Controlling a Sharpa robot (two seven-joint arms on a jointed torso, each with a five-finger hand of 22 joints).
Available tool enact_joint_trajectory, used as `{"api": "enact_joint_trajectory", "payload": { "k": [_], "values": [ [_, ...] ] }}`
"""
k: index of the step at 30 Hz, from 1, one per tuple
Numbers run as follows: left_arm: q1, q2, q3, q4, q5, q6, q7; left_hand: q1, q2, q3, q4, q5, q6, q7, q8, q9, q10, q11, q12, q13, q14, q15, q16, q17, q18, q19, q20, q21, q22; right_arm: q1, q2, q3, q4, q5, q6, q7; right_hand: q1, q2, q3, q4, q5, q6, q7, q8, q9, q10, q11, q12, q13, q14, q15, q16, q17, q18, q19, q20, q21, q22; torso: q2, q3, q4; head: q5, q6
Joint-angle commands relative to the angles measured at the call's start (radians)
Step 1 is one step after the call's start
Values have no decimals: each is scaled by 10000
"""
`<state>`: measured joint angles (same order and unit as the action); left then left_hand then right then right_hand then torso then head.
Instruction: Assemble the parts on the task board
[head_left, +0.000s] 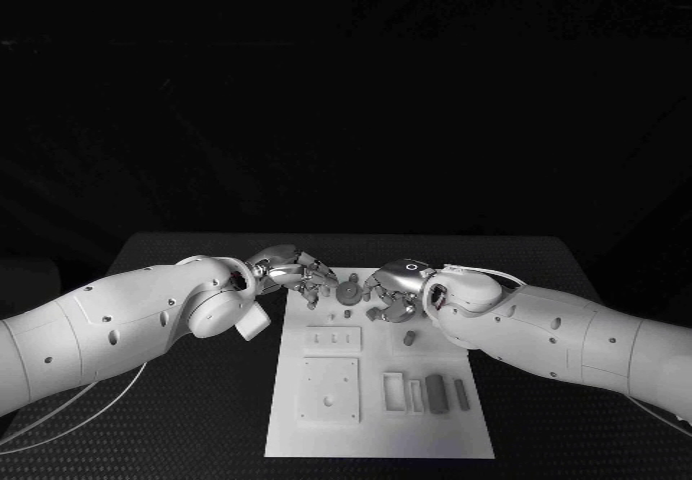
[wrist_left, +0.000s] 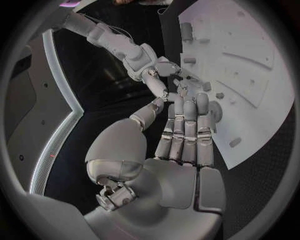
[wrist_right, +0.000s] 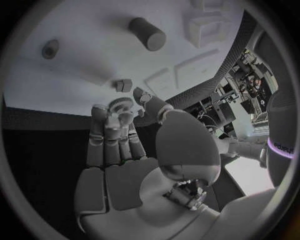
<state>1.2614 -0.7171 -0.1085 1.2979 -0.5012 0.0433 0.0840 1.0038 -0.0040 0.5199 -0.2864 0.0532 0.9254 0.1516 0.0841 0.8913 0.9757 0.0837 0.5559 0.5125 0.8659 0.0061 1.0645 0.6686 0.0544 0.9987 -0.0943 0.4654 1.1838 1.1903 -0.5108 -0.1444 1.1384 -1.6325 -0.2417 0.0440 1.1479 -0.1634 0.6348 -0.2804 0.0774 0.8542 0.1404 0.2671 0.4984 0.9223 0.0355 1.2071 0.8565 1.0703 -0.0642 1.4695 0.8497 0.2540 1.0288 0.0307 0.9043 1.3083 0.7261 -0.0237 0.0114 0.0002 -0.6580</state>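
a small gear (wrist_right: 119, 104) is not yet held by the right hand (head_left: 392, 290) over the far end of the task board (head_left: 378, 440). left hand (head_left: 296, 270) hovers beside, fingers apart, nothing held. several parts (head_left: 437, 394) lie loose near; assembly judged early.

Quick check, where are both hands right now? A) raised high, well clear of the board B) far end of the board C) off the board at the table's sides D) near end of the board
B: in the head view the left hand and the right hand meet over the far end of the board, away from the robot.
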Motion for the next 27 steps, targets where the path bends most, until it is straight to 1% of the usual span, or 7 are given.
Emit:
{"api": "enact_joint_trajectory", "payload": {
  "k": [1,5,8,9,11,21,27],
  "values": [
    [11,21,6,47,130,-122,165,71,7,-82,-5,-35,39,59,44,-21,84,-15,-43,-21,30,8,-40,-18,140,40,29,-57,-16,-5,106,-52,-101,-365,337,55,74,-59,-4,-45,21,31,-34,-23,-8,6,-64,31,-9,20,-80,-10,-11,78,-44,31,-21,150,-7,2,22,-5,-21],
    [12,22,6,90,131,-118,165,75,6,-86,-5,-35,38,70,46,-34,91,-13,-59,-36,34,8,-41,-20,141,46,28,-63,-18,-20,200,-205,-278,-513,299,9,89,-58,-6,-53,21,31,-50,-19,-6,8,-80,39,-4,21,-95,-6,-10,78,-42,29,-18,153,-1,1,34,1,-46],
    [13,9,6,140,131,-128,155,75,5,-88,-5,-35,39,73,48,-40,94,-12,-65,-43,37,7,-41,-20,142,49,29,-65,-19,-68,253,-266,-406,-616,274,-5,123,-43,-2,-61,22,54,-71,1,3,15,-102,58,6,26,-118,4,-7,78,-35,24,-12,157,7,11,32,8,-53],
    [13,-2,6,157,131,-125,149,75,5,-89,-4,-35,39,75,49,-42,96,-12,-68,-46,38,7,-41,-21,141,50,29,-67,-19,-77,259,-269,-428,-633,260,-13,136,-41,-2,-65,22,60,-79,7,5,18,-109,65,10,29,-126,8,-7,78,-32,21,-9,159,11,8,39,14,-66],
    [13,-15,6,174,132,-119,142,71,-1,-95,-2,-35,36,84,49,-51,100,-11,-78,-55,41,7,-42,-22,141,55,29,-70,-20,-80,250,-270,-436,-658,235,-34,148,-34,0,-65,23,62,-84,10,7,22,-115,72,13,32,-132,11,-6,78,-29,19,-7,160,9,17,19,44,-88],
    [16,-45,7,201,139,-131,90,55,-11,-111,8,-35,25,112,50,-78,109,-5,-109,-84,52,6,-43,-26,142,70,30,-81,-24,-80,286,-274,-479,-674,356,-19,204,2,8,-71,24,71,-100,25,13,39,-132,102,30,47,-154,29,-1,78,-11,7,6,165,5,24,3,53,-130],
    [18,-48,7,209,162,-118,53,3,-10,-135,33,-35,-23,143,35,-118,100,11,-155,-122,58,8,-49,-32,140,83,32,-100,-31,-80,329,-279,-554,-629,440,-44,178,139,-1,-39,19,97,-120,51,24,41,-151,123,43,54,-172,47,4,78,0,8,16,169,1,23,3,58,-146]
  ]
}}
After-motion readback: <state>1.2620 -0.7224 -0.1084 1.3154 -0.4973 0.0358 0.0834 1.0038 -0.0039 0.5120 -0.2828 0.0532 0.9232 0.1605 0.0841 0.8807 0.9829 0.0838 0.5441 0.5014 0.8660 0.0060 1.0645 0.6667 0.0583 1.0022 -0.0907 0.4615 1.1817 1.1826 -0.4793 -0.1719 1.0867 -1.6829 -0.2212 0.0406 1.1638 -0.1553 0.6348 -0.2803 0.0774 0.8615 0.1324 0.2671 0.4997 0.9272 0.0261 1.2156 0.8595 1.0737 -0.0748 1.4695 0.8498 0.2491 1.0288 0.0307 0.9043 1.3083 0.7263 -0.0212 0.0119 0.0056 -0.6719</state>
